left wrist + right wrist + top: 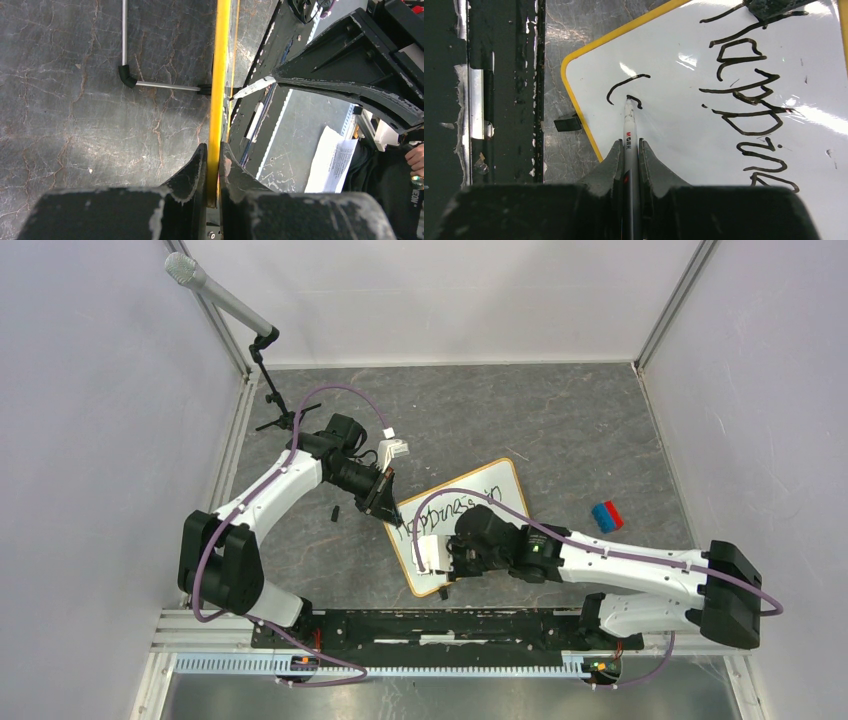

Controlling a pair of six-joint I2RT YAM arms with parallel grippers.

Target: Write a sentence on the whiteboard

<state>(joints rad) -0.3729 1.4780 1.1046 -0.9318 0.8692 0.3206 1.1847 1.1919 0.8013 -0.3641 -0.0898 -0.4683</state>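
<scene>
- A small whiteboard [508, 480] with a thin yellowish frame is seen lying at an angle on a dark marbled table [560, 430]; it is placed in the middle of the workspace, just ahead of the arms' bases.
- The left gripper [385, 500] is clenched on the board's frame near its left-hand corner; in the left wrist view the frame is seen edge-on, pinched between the two black fingers [192, 172] with no gap on either side.
- The right gripper [630, 150] is closed around a slim grey marker [629, 125]; the marker is held in line with the fingers, and its tip is pressed to the white surface close to the rounded corner nearest the bases.
- The sentence [749, 90] is written in thin dark strokes; the first line can be read as roughly "Happiness in"; a second line is only begun, with one curved stroke and a short mark at the marker's tip.
- A black clip foot [568, 122] is seen just outside the frame, beside that corner.
- A small blue and red block [607, 515] is seen on the table to the right of the board, apart from it; a microphone [215, 290] on a stand is placed at the far left corner.
</scene>
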